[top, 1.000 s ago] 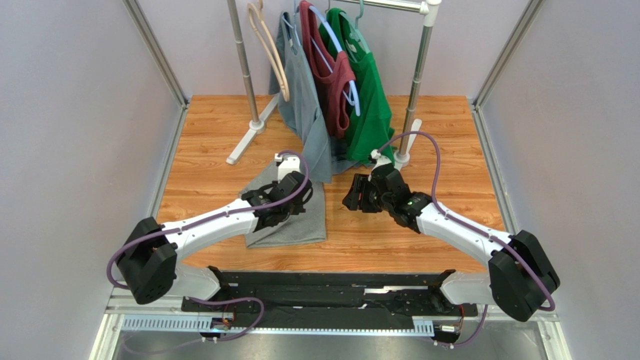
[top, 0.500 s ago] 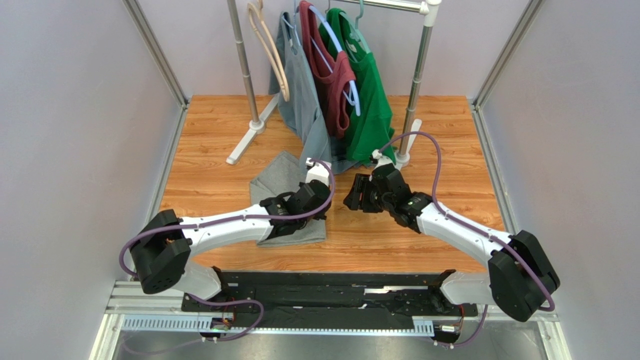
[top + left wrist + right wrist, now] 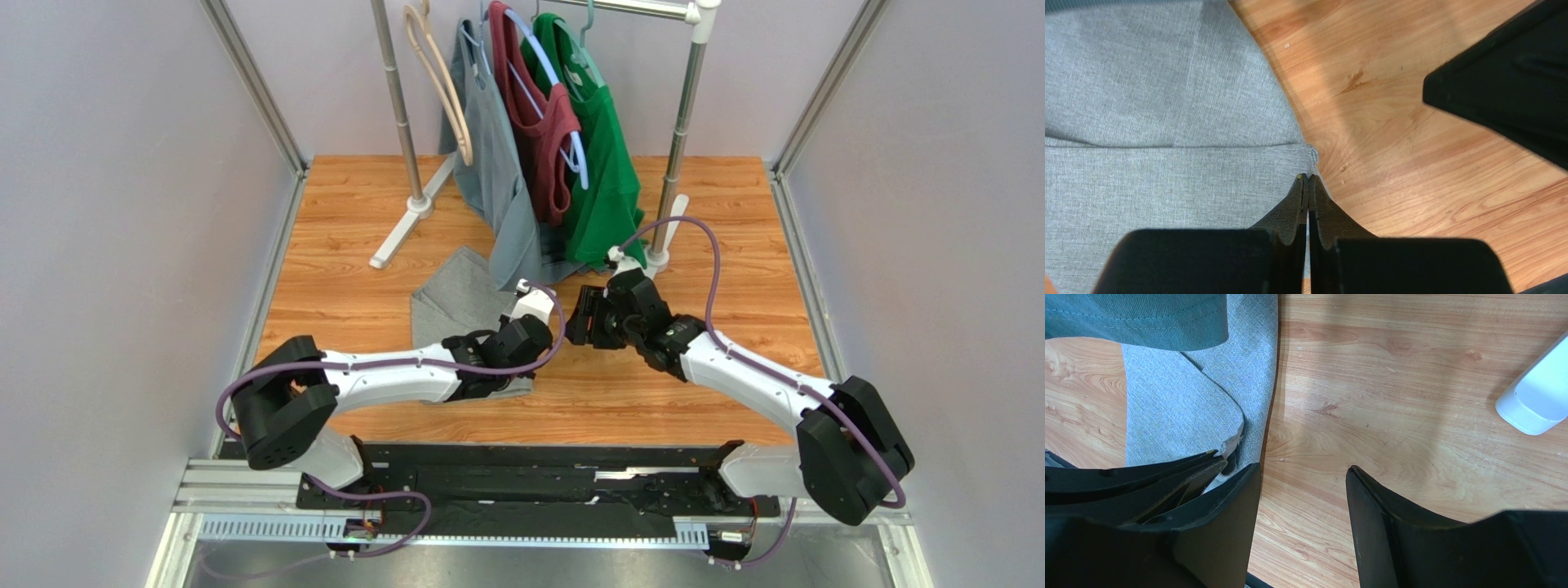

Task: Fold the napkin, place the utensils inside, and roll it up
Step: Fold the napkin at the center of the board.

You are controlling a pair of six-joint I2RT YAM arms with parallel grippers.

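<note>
The heather-grey napkin (image 3: 456, 300) lies on the wooden table, partly under my left arm. My left gripper (image 3: 540, 331) is shut at the napkin's right edge. In the left wrist view its tips (image 3: 1308, 178) pinch the corner of a folded-over layer of napkin (image 3: 1155, 92). The right wrist view shows that raised corner of napkin (image 3: 1232, 438) at the left fingers. My right gripper (image 3: 584, 321) stands open just right of the napkin, its jaws (image 3: 1303, 471) spread over bare wood with nothing between them. The utensils are out of view.
A clothes rack (image 3: 405, 110) stands at the back, holding a grey shirt (image 3: 497, 159), a maroon top (image 3: 540, 123) and a green shirt (image 3: 601, 159). The grey shirt's hem (image 3: 1137, 318) hangs near the napkin. The rack's white foot (image 3: 1536, 398) lies right of my right gripper.
My left gripper has moved a short way right to the napkin's right edge, drawing cloth over with it. The right arm has stayed put, open.
</note>
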